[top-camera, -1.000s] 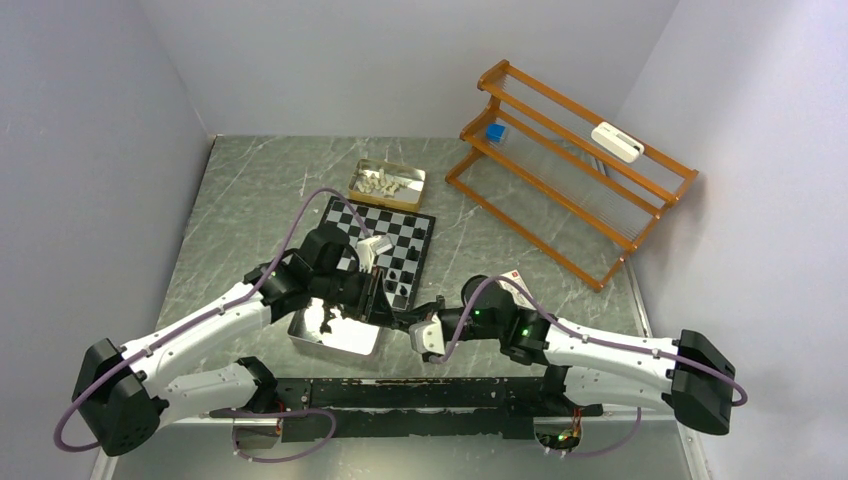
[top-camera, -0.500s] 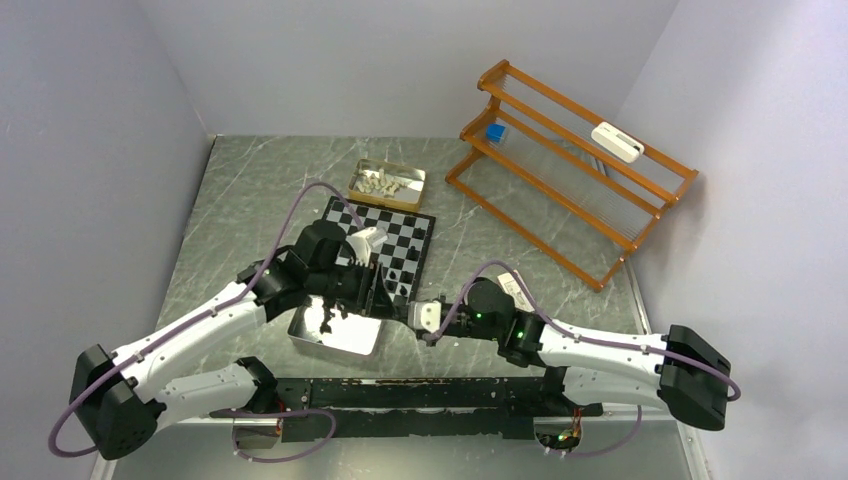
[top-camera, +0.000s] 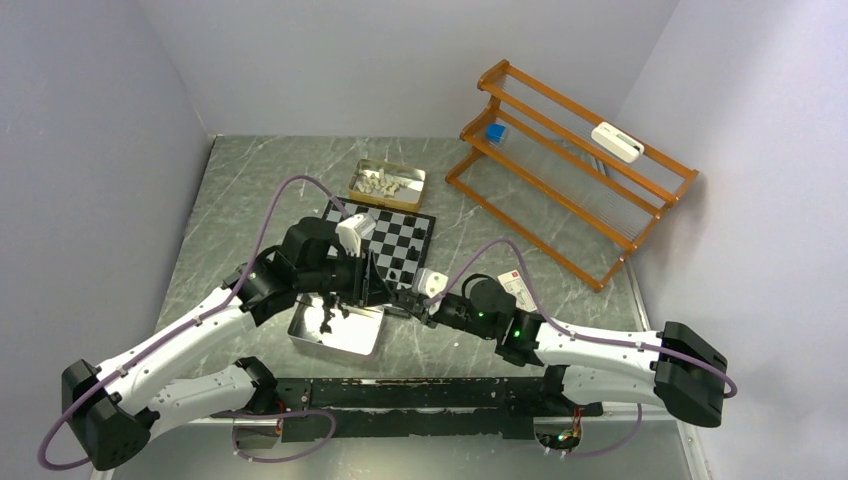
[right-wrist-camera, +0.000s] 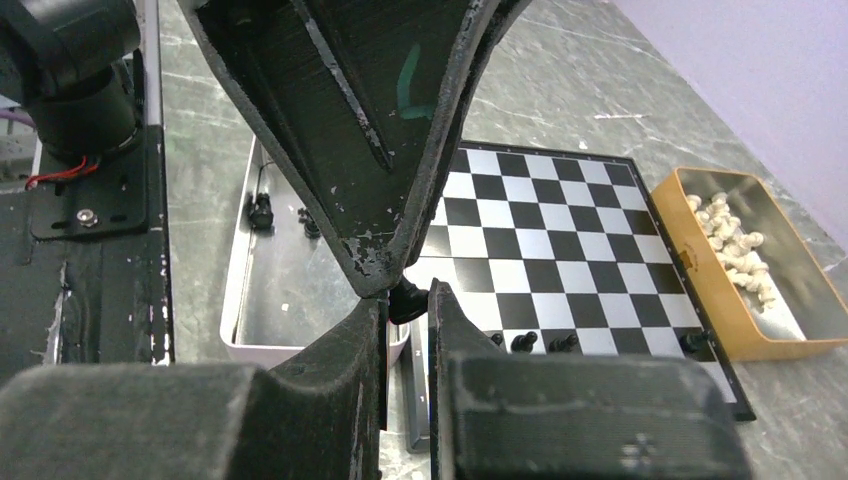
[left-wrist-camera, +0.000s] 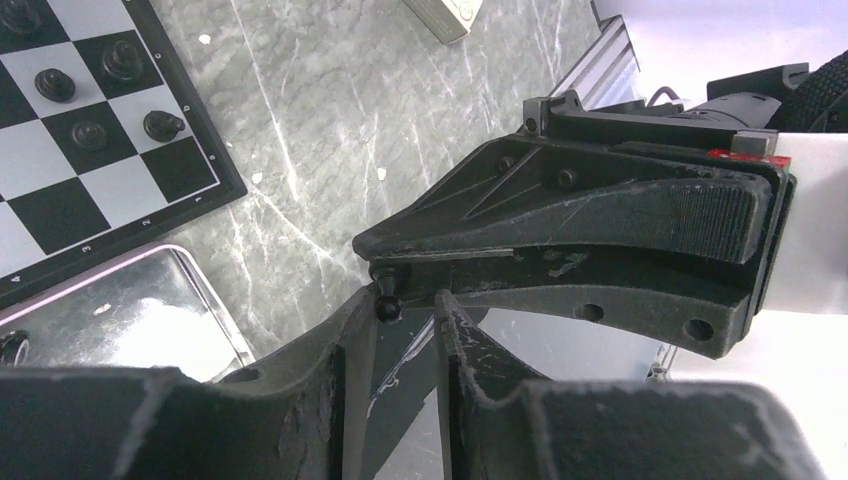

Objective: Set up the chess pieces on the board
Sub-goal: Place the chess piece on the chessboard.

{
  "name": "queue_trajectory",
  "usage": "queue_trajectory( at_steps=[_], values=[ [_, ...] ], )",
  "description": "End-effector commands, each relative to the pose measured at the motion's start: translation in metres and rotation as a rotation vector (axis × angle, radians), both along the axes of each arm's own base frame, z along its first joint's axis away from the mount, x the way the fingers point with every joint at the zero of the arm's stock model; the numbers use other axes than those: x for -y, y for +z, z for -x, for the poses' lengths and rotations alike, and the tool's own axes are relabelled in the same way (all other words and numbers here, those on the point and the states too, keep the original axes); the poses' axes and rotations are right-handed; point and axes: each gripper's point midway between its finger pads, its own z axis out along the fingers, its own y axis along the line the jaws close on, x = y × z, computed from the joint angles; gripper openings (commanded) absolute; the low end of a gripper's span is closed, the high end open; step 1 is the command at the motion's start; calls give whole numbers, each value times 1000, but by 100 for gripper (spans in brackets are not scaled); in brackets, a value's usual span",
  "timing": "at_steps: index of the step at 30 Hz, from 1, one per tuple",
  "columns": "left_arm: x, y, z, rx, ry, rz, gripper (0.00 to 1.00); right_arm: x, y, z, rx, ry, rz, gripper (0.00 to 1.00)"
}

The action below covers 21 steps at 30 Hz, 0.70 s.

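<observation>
Since a second ago my right arm has moved only slightly above the grey, white-veined, marble-look desk (left-wrist-camera: 330, 120). The right hand (right-wrist-camera: 407, 302) now meets the left hand (left-wrist-camera: 403, 300) tip to tip. They meet above the spot where the shiny rectangular silver metal tray (right-wrist-camera: 300, 290) lies just beside the flat black-and-white chequered board (right-wrist-camera: 560, 250).

Between the two hands sits one tiny glossy black chess piece (left-wrist-camera: 388, 306) with a rounded head. The right hand's matte-black, scuffed wedge fingers (left-wrist-camera: 560, 210) are pinched onto it at their very tips, and one of them carries a ribbed pad (left-wrist-camera: 712, 220) further back. The left hand's chipped black fingers flank the piece with a narrow slot between them. They do not grip it yet but merely stand beside it.

On the board, a short row of black pieces (right-wrist-camera: 520, 343) sits along the edge nearest the hands. A few more black pieces lie on the tray's polished floor. The cream-white pieces (right-wrist-camera: 735, 250) are heaped in a gold-coloured rectangular tin (right-wrist-camera: 705, 290) just past the board's far edge.
</observation>
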Motion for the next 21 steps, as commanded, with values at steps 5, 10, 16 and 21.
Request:
queue_trajectory(
  at_steps=[5,10,16,21],
  values=[
    [8,14,-4,26,-7,41,26,0,21,-4,-21,-37,-110,0],
    [11,15,-2,19,-20,59,14,1,19,-5,-32,-49,-110,0],
    [9,12,-8,25,13,39,7,6,15,-8,-64,-87,-129,13],
    [5,7,-27,41,64,-67,6,15,10,-6,-93,-107,-131,45]
  ],
)
